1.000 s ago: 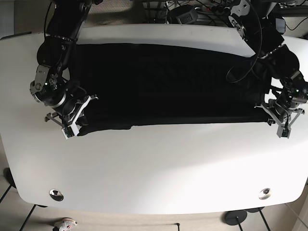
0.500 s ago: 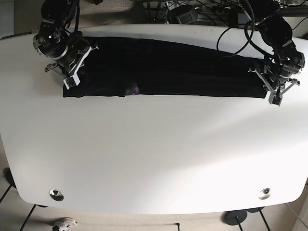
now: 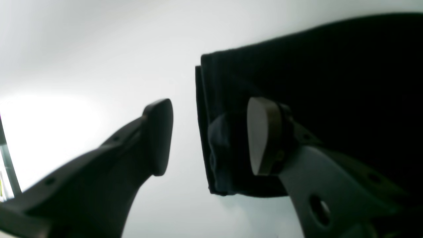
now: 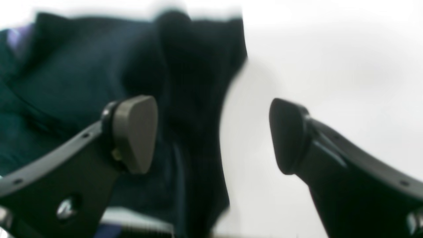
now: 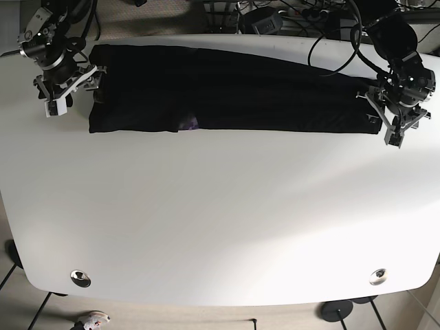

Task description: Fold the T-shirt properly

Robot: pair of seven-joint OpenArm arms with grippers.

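Both jaws wide: left gripper (image 3: 208,135), right gripper (image 4: 211,135) straddle T-shirt (image 5: 227,89) ends.

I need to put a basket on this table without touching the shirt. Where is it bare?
The white table is bare across its near half, from the T-shirt forward to its front edge. The far strip is crowded: the left gripper and right gripper sit open at the shirt's ends.

You have one T-shirt (image 5: 227,96) on one table (image 5: 220,220). Two grippers are in view: the left gripper (image 5: 393,120) and the right gripper (image 5: 63,93).
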